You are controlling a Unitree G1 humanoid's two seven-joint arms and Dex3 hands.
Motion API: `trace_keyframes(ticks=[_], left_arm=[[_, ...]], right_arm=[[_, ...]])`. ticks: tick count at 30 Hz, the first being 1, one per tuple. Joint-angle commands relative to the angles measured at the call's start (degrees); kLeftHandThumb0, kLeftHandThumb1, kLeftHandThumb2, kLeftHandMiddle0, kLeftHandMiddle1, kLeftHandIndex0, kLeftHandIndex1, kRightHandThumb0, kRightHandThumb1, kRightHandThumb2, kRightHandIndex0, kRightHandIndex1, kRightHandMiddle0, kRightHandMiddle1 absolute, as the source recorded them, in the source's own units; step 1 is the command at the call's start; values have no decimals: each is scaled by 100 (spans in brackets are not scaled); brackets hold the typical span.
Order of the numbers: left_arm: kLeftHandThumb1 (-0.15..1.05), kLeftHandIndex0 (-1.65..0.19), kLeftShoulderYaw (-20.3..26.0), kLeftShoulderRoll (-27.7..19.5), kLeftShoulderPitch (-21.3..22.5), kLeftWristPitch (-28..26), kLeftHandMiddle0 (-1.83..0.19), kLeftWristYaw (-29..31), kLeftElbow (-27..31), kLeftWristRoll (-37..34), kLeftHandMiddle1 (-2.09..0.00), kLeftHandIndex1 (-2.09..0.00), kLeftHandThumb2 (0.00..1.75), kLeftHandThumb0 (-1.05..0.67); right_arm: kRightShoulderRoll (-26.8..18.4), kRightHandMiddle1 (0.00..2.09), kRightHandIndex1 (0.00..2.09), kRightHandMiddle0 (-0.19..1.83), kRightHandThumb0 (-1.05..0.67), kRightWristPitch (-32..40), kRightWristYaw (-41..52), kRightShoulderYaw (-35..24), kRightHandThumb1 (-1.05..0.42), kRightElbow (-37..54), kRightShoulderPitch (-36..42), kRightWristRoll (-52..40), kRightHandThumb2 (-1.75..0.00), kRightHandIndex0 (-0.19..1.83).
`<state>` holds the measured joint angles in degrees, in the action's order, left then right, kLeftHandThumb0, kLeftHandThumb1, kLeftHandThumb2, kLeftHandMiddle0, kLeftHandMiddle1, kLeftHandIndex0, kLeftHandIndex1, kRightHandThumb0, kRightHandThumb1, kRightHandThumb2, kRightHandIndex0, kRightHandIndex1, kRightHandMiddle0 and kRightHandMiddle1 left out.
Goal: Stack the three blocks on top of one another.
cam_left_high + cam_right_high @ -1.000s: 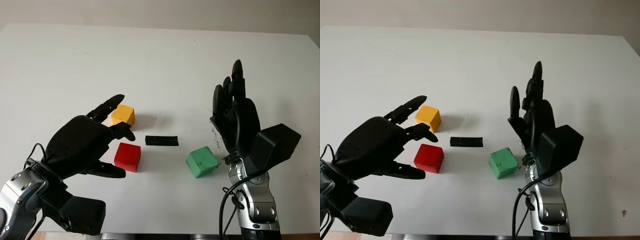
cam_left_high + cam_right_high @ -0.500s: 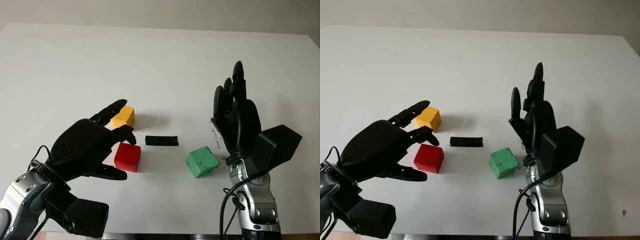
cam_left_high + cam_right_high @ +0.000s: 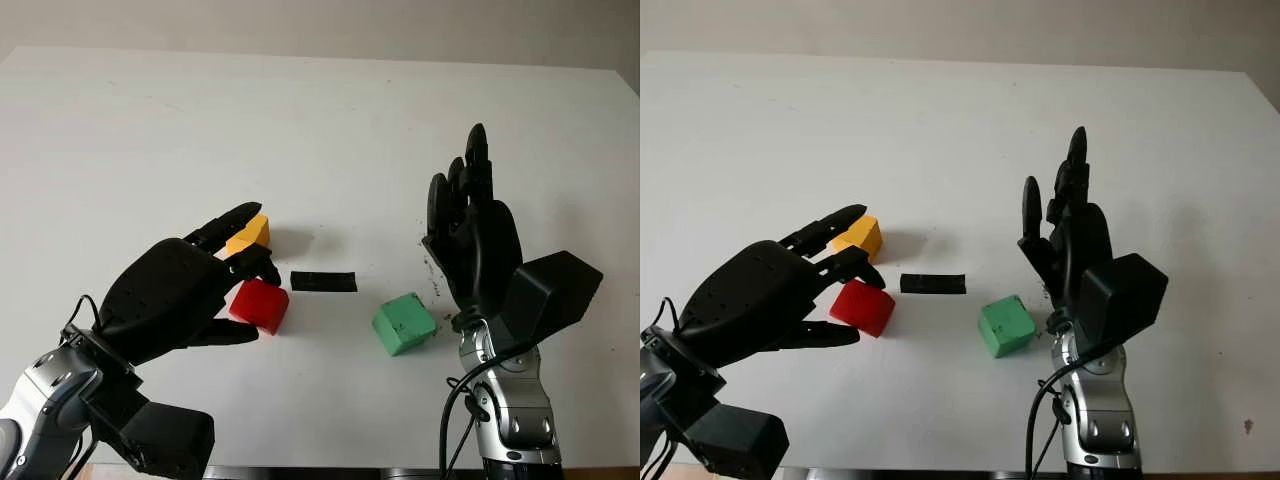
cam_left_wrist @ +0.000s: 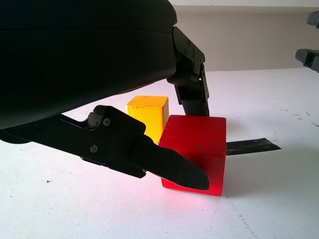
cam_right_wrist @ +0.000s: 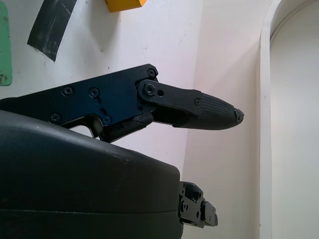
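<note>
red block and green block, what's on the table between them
A black tape strip lies between the red block and green block, set slightly farther back, seen in the left eye view.

Bright even light, soft shadows beside blocks, white table (image 3: 320, 120) faintly glaring, wrist views sharp close-up

The left hand (image 3: 175, 295) is closing in on the red block (image 3: 262, 304) now, fingers (image 4: 169, 164) pressed on it from both sides, where a second ago it was just hanging over it. The block is tilting too, one bottom edge coming up off the table (image 3: 330, 120) instead of sitting flat. It's also sliding a bit ahead of the palm, toward the yellow block (image 3: 250, 235), so the upper fingers are covering more of the yellow one than before.
</note>
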<state>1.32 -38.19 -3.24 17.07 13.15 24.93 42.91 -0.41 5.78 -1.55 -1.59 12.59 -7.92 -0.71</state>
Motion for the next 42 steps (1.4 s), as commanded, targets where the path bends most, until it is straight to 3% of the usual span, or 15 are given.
trace_keyframes(ticks=[1, 6, 10, 14, 20, 24, 29, 32, 35, 42], left_arm=[[103, -30, 96, -58, -23, 11, -10, 14, 117, 41, -5, -122, 5, -42], [104, -28, 149, -191, 111, -39, -10, 348, 291, -55, -6, -125, 6, -42], [105, -26, 130, -356, 563, -158, -12, 955, 407, -523, -6, -128, 7, -43], [105, -26, 48, -373, 1091, -112, -14, 1180, 280, -858, -6, -129, 7, -43], [105, -27, -456, -443, 2394, -241, -16, 1957, -84, -1115, -6, -129, 7, -41], [104, -29, -898, -212, 3243, -380, -19, 2330, -604, -1274, -7, -129, 7, -41], [103, -26, -1313, 38, 3880, -416, -25, 2485, -1183, -1269, -7, -138, 6, -42], [103, -20, -1527, 148, 4054, -431, -26, 2537, -1399, -1184, -6, -150, 5, -45], [101, -28, -1666, 219, 4119, -505, -29, 2672, -1485, -1185, -7, -144, 5, -46], [101, -23, -1935, 319, 4199, -449, -29, 2739, -1752, -1038, -6, -169, 6, -47]], right_arm=[[35, 1, 0, -19, -63, -78, -20, 3, -105, 81, 56, -6, -59, -19], [45, 2, 0, -19, -63, -104, -57, 19, -105, 70, 50, 41, -59, -19], [34, 2, 0, -19, -64, -99, -57, 16, -105, 36, 19, 48, -59, -19], [6, 1, 0, -19, -65, -76, -23, 10, -105, 5, -13, 38, -59, -19], [16, 1, 0, -19, -65, -74, -18, 2, -105, -27, -81, 36, -59, -19], [4, 0, 0, -19, -66, -46, -1, 19, -105, -30, -116, 49, -59, -19], [15, 0, 0, -19, -66, -42, -20, 58, -105, -33, -143, 96, -60, -19], [24, 0, 0, -19, -66, -23, -60, 81, -105, -24, -142, 141, -61, -19], [49, 0, 0, -19, -67, 8, -88, 88, -105, -4, -135, 137, -60, -19], [54, 0, 0, -19, -67, -52, -111, 109, -105, -33, -87, 144, -59, -19]])
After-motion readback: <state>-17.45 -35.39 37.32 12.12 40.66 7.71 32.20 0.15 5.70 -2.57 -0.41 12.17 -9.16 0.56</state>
